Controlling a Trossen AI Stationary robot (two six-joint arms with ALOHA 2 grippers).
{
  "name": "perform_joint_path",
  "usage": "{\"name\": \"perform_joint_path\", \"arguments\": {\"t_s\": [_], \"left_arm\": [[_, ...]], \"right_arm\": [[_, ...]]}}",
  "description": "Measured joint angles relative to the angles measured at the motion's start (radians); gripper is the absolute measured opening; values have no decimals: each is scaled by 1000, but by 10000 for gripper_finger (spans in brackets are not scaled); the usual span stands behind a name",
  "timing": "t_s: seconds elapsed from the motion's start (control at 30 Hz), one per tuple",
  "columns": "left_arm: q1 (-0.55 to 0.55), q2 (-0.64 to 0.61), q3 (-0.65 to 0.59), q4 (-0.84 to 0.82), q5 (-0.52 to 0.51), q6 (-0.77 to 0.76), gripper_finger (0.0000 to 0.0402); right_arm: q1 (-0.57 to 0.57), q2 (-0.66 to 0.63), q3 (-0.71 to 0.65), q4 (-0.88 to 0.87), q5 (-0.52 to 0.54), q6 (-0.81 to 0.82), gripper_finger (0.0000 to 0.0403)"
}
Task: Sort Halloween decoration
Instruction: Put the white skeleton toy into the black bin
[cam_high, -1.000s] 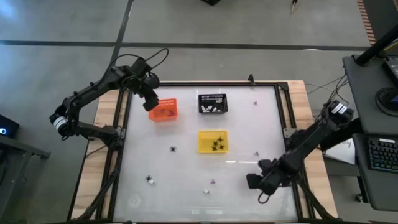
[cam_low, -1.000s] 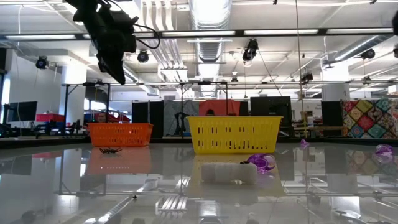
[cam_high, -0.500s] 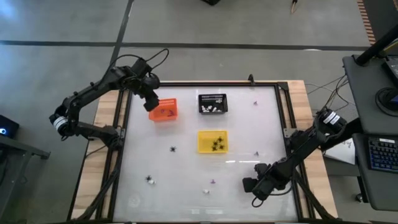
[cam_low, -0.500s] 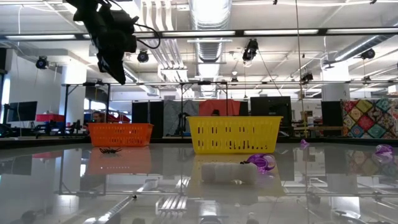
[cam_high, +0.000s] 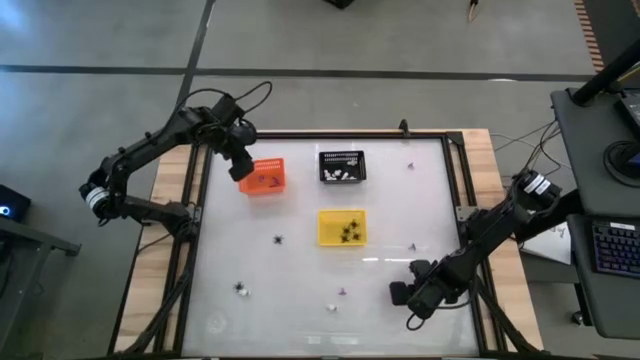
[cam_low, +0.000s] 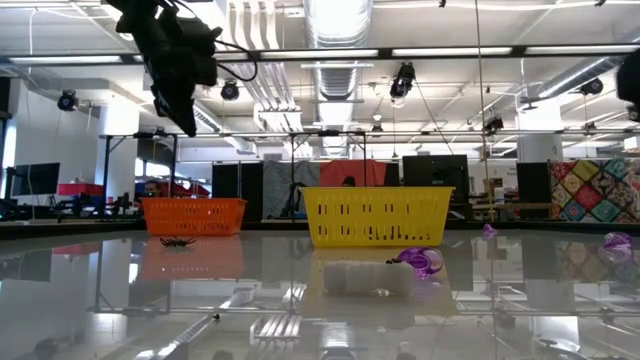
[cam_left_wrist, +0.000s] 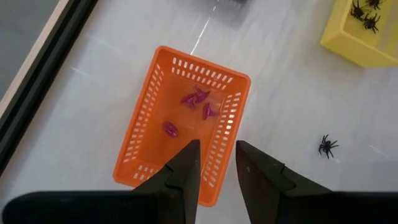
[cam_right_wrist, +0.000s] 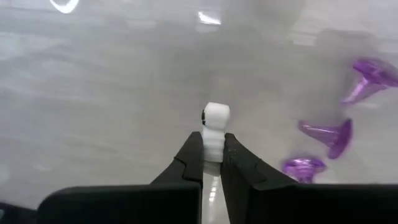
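The Halloween decoration lies scattered on the glass table: black spiders (cam_high: 278, 239), a white piece (cam_high: 332, 306) and purple pieces (cam_right_wrist: 329, 134). My right gripper (cam_high: 398, 294), near the table's near right corner, is shut on a small white figure (cam_right_wrist: 216, 117). My left gripper (cam_left_wrist: 217, 163) hovers open above the orange basket (cam_high: 263, 177) at the far left, with nothing between its fingers. The basket holds several purple pieces (cam_left_wrist: 198, 99). My right gripper pinches the white figure's lower part (cam_right_wrist: 212, 144) between its two fingers. The round head (cam_right_wrist: 216, 114) sticks out past the fingertips. Whether the figure rests on the glass or is lifted clear, I cannot tell.
A black basket (cam_high: 342, 166) with white pieces stands at the far middle. A yellow basket (cam_high: 342, 227) with black spiders stands at the table's middle. A black frame (cam_high: 455, 180) rims the glass. A spider (cam_left_wrist: 326, 146) lies on the glass beside the orange basket.
My right gripper has shifted a little toward the table's left and near edges. The loose pieces and baskets lie as before.
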Motion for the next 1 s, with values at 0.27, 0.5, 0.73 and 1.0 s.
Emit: {"name": "perform_joint_path", "arguments": {"t_s": [0.27,0.5,0.73,1.0], "left_arm": [[0,0,0,1,-1,45,84],[0,0,0,4,-1,92,84],[0,0,0,8,-1,108,84],[0,0,0,8,-1,109,84]], "right_arm": [[-119,-99,7,-5,251,-67,15],[-347,-195,12,-3,430,-344,14],[-603,-216,19,74,436,-693,13],[-831,-215,20,328,437,-1094,36]]}}
